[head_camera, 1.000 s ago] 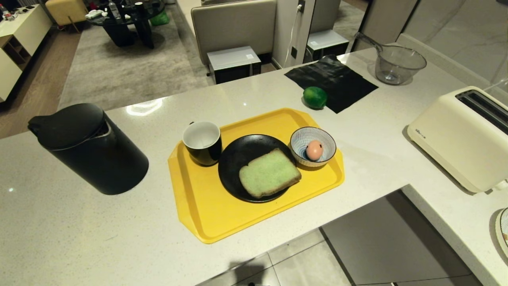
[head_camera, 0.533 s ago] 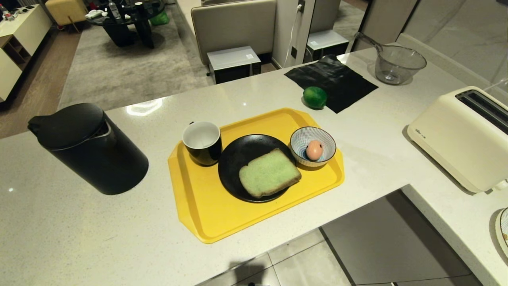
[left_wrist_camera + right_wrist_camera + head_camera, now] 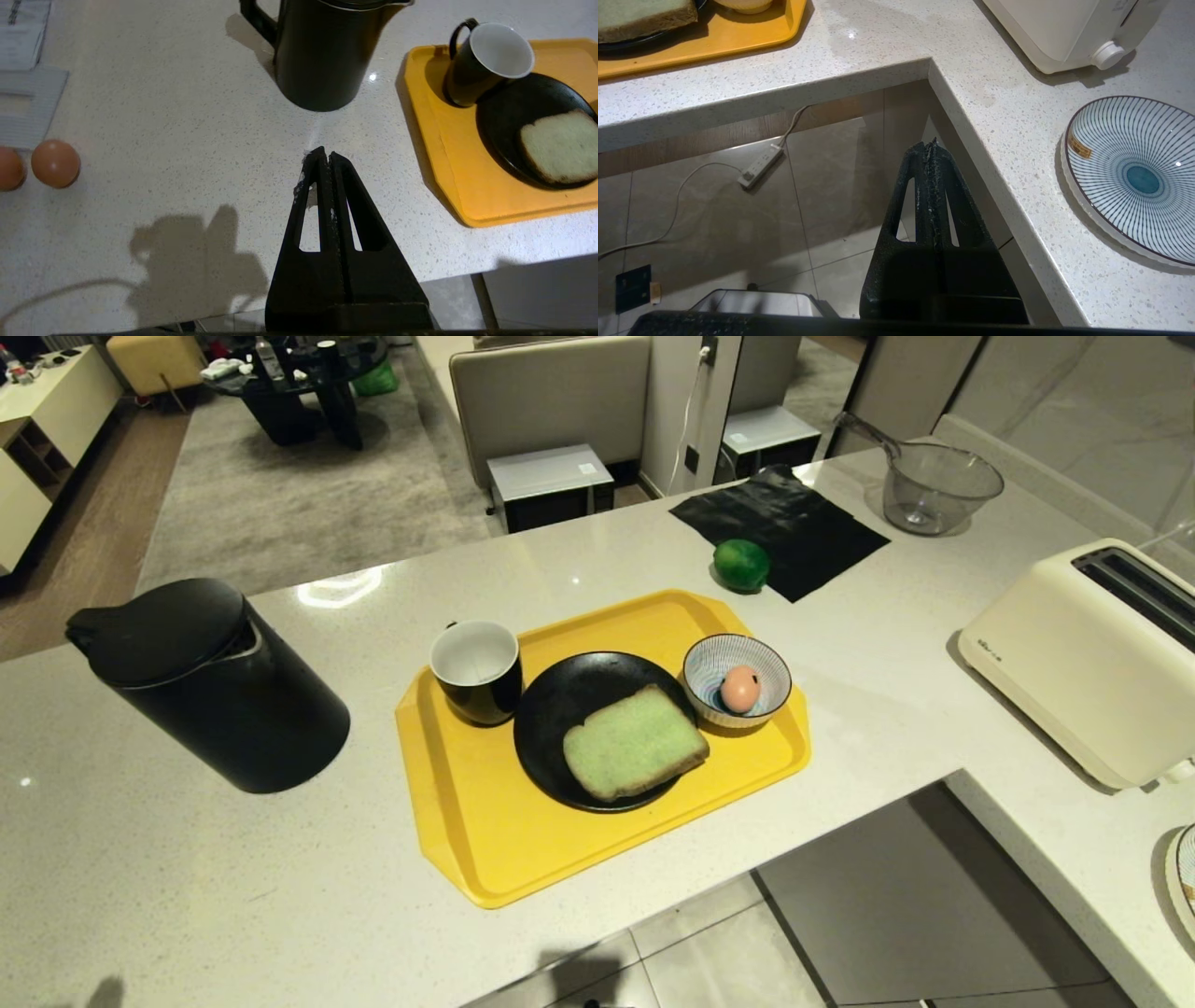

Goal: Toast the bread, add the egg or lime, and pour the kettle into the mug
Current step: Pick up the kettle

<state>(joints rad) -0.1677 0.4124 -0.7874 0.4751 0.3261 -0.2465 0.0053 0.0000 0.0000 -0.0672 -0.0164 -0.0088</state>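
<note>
Left wrist view: left gripper [image 3: 325, 156], fingers together, hangs over the desk [image 3: 187, 116] near the kettle [image 3: 322, 51], likely approaching; right gripper [image 3: 930, 147] parked, fingers together.

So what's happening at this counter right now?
Nothing is being handled yet. The left gripper is shut and empty above the counter, short of the kettle; the right gripper is shut off the counter's edge. On the yellow tray the bread lies untoasted on a black plate, the egg in the striped bowl, beside the mug. The lime and toaster stand apart.
</note>
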